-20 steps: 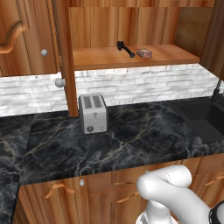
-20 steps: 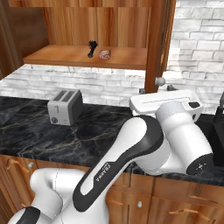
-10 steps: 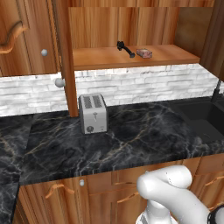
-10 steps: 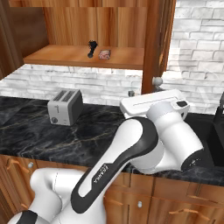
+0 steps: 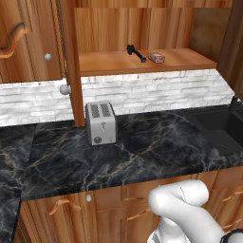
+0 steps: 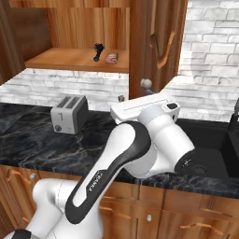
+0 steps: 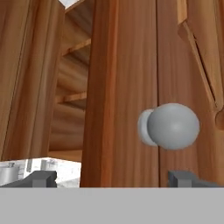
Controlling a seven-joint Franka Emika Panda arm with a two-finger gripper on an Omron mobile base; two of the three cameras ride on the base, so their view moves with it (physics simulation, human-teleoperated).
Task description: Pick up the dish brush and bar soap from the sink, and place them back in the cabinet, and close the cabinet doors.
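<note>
The cabinet stands open, and on its wooden shelf [image 5: 109, 62] lie the black dish brush [image 5: 136, 52] [image 6: 98, 51] and the pinkish bar soap [image 5: 156, 57] [image 6: 111, 58] side by side. Both cabinet doors are swung out: the left one [image 5: 66, 52] shows edge-on, and the right one [image 6: 158, 42] has a round silver knob [image 6: 146, 84]. My gripper [image 7: 113, 179] is open, close in front of that door's edge [image 7: 118, 87], with the knob [image 7: 173, 126] just above its right fingertip [image 7: 183, 178]. The black sink [image 6: 210, 149] [image 5: 223, 128] lies to the right.
A silver toaster [image 5: 100, 122] [image 6: 69, 113] stands on the black marble counter [image 5: 142, 152] below the left door. A dark faucet [image 6: 233, 121] rises at the sink's far right. My arm's white hand housing [image 6: 144, 108] hangs over the counter just under the right door.
In the right base view my hand has slid left along the counter, from beside the sink to just below the right door's knob. The brush and soap have not moved.
</note>
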